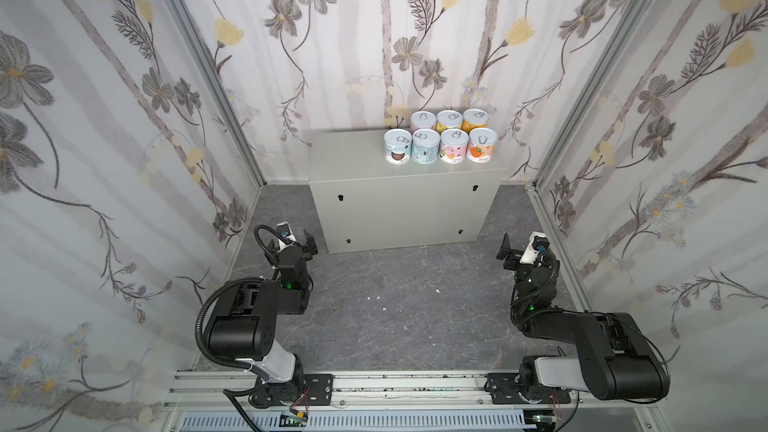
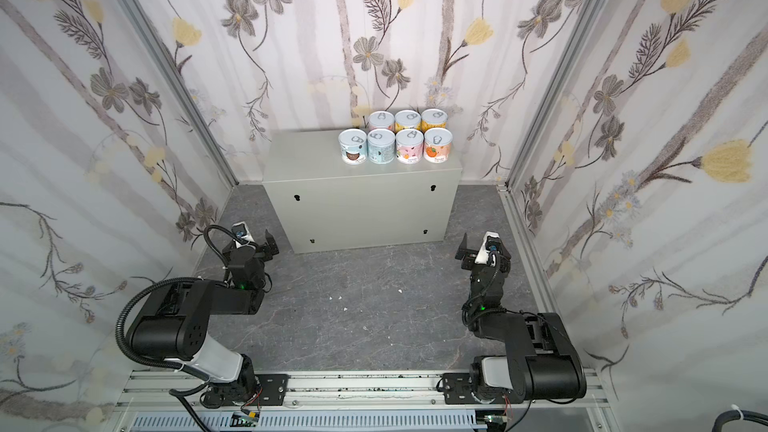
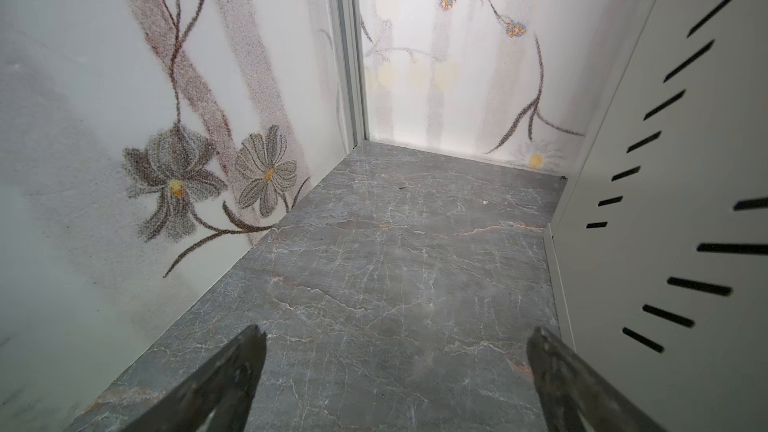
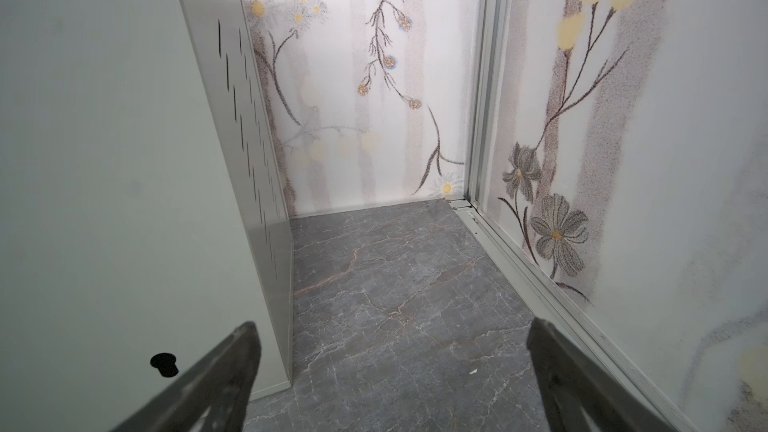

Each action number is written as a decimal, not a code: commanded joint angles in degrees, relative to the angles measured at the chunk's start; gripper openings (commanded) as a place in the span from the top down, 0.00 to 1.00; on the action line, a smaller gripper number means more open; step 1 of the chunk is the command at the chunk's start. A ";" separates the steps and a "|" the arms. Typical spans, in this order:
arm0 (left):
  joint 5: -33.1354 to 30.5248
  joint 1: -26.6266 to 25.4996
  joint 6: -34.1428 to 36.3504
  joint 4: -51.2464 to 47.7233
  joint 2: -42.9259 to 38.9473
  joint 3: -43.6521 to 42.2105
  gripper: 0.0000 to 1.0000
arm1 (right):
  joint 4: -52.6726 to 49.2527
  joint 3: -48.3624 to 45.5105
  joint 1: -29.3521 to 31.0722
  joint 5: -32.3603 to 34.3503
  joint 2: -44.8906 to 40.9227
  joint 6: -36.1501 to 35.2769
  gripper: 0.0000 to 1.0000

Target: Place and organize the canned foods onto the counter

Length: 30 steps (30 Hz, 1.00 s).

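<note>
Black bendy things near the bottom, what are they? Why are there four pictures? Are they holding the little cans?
They are two robot arms, each ending in a pincher called a gripper. Two pictures come from one camera head high above, looking down on everything. The other two come from small cameras on the arms' wrists: there the left gripper and the right gripper show as two dark fingers spread wide, with nothing between them. Seven cans stand upright on the grey cabinet, in two neat rows, four in front and three behind. Both arms are down near the dark floor, away from the cans.
</note>
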 commanded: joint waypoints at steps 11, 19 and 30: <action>-0.05 0.05 -0.36 1.43 -0.26 0.28 0.00 | 2.21 0.21 0.09 1.86 0.04 0.12 0.00; -0.05 0.05 -0.36 1.43 -0.28 0.26 0.00 | 2.42 0.57 1.03 -0.75 0.51 -2.34 0.00; -0.05 0.07 -0.36 1.43 -0.26 0.25 0.00 | 1.94 0.53 2.46 2.29 0.20 -2.60 0.00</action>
